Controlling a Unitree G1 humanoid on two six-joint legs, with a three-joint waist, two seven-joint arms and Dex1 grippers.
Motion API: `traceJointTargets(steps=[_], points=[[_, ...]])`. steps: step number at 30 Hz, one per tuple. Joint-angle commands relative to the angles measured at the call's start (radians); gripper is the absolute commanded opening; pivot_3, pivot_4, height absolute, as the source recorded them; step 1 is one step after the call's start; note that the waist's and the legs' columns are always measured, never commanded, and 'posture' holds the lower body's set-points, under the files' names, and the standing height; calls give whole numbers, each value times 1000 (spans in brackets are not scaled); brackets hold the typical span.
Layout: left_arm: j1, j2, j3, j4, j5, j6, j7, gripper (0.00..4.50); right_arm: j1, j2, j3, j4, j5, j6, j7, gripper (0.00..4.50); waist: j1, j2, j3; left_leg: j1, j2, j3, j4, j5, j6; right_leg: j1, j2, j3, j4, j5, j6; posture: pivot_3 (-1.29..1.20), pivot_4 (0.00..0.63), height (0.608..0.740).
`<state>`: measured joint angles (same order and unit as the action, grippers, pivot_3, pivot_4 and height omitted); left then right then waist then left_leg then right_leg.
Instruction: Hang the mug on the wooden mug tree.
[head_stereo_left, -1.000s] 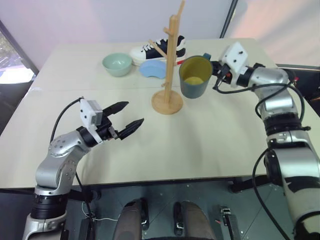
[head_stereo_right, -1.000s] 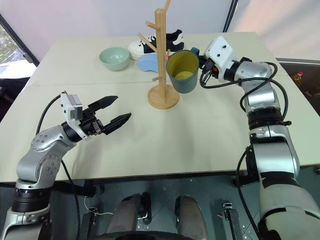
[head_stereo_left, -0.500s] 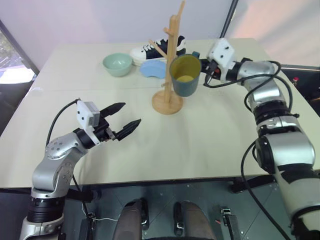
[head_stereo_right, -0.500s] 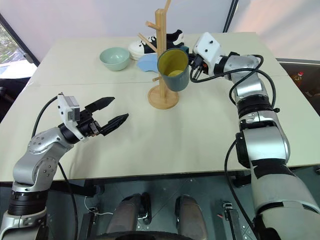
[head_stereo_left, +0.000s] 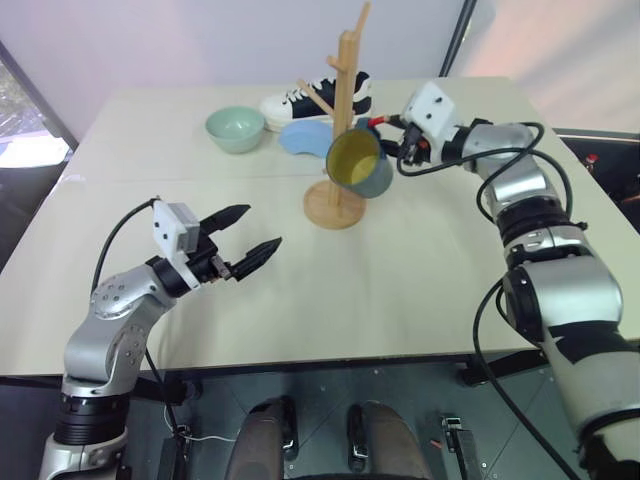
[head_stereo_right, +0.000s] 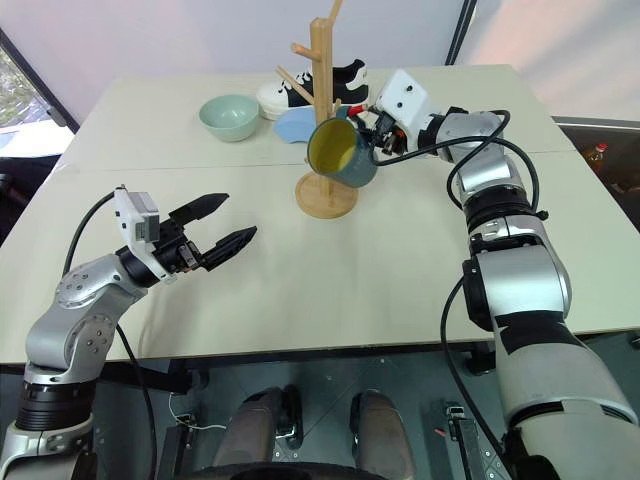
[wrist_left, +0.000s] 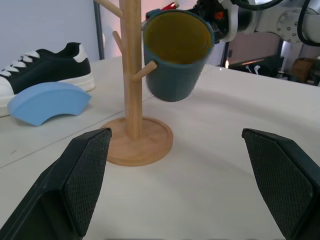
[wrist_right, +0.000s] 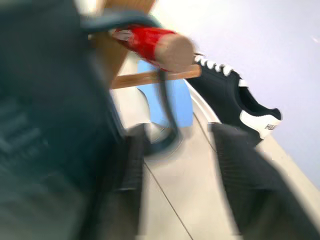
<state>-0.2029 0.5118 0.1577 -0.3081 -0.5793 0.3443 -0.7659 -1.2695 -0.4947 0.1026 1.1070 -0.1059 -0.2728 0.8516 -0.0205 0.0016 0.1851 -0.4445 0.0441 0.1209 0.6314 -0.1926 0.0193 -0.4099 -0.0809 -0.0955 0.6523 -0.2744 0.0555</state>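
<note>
Mug: dark teal-blue with a yellow inside, off the counter and tilted, its mouth turned toward the robot's left and front; it hangs beside the post of the mug tree on the robot's right side, above the round base
Mug handle: a thin loop on the far side of the mug, between the right gripper's fingers; the picture is blurred there, so I cannot tell whether either finger touches it
Wooden mug tree: upright on the counter, a light wood post with angled pegs on a round flat base; in the left wrist view a low peg touches the mug's side
Right gripper: reached in from the robot's right, just behind the mug; its fingers stand apart, released rather than clenched
Left gripper: held above the near left part of the counter, well apart from the mug tree, its two black fingers spread wide and grasping nothing
Counter: pale beige surface
Bowl: pale green, on the far left of the counter
Blue curved block: flat on the counter behind the mug tree
Sneaker: black and white, behind the blue block at the counter's far edge
</note>
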Motion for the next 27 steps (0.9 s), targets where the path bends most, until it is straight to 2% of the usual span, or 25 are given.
traceJointTargets(steps=[1,6,14,18,20,24,27], points=[[3,12,22,-43,-11,-10,3,4500,-47,-28,-17,-29,0,-28,-12,4103,0,0,0,0,0,0,0,0,0,0,0,0,0,0,0,0,150,730],[9,-2,37,-25,0,-22,34,4500,-23,-90,-51,-88,27,-31,-24,4103,3,0,0,0,0,0,0,0,0,0,0,0,0,0,0,0,150,730],[47,-107,123,99,53,-83,220,4500,220,-141,-214,-319,197,51,-34,4103,4,0,0,1,0,0,0,0,0,2,0,0,0,0,0,0,150,730],[45,-141,198,269,166,-161,405,4500,562,-59,-311,-551,357,201,-54,4103,8,-2,-2,3,1,0,0,0,0,3,0,0,1,0,0,0,150,730],[50,-145,209,298,180,-175,434,4500,648,-28,-307,-644,383,250,-64,4103,6,-1,-1,3,2,0,0,0,0,3,0,0,1,0,0,0,150,730],[64,-156,225,329,208,-190,482,4500,756,36,-279,-756,406,305,-77,4103,-1,-1,-1,2,2,3,1,0,0,0,0,2,2,2,2,0,150,730],[78,-156,221,332,209,-197,467,4500,775,61,-269,-772,406,324,-90,4103,1,-1,-1,2,3,4,2,-1,-1,0,0,2,2,3,1,0,150,730]])
